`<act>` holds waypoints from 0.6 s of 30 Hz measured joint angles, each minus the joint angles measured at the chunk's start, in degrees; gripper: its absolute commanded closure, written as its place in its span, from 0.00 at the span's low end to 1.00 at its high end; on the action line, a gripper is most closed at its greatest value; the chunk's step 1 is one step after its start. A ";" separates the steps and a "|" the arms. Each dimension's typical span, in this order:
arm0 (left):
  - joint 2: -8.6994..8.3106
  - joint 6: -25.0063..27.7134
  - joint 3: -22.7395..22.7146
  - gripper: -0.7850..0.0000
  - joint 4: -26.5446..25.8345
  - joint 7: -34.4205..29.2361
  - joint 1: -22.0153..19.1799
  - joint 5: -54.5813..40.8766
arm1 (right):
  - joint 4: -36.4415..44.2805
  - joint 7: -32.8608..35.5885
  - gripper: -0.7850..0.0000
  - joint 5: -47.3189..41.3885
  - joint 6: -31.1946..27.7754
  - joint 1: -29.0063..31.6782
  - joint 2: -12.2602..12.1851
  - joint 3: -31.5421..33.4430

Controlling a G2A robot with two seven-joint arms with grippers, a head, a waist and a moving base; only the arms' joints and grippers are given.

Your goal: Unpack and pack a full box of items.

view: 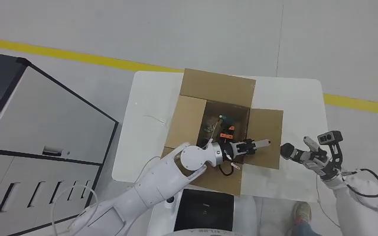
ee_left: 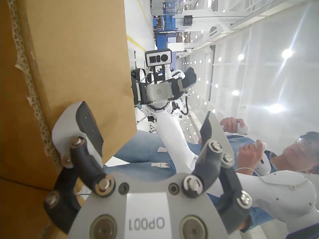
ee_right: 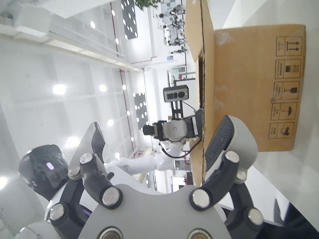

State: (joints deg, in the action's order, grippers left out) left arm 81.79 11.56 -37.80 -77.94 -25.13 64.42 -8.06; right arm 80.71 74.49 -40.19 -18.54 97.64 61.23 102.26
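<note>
1. An open cardboard box stands mid-table, flaps splayed, its long axis running away from the robot.
2. The left gripper hovers at its right flap, fingers spread and empty.
3. The right gripper, also spread, hangs over the table's right side.

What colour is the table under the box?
White; the table shows best in the top view, beneath the brown cardboard box.

The brown corrugated cardboard box looks matt, its torn edges rough and fibrous; the white rectangular table is smooth, faintly glossy.
</note>
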 measured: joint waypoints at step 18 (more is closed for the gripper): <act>0.49 -0.38 -1.31 0.00 -0.42 -0.62 0.49 0.82 | 0.25 3.00 1.00 12.39 -6.35 0.74 -0.94 -2.58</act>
State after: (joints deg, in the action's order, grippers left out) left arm 82.28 11.18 -39.11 -78.36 -25.75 64.92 -7.24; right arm 80.96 77.49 -27.80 -24.90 98.38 60.29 99.69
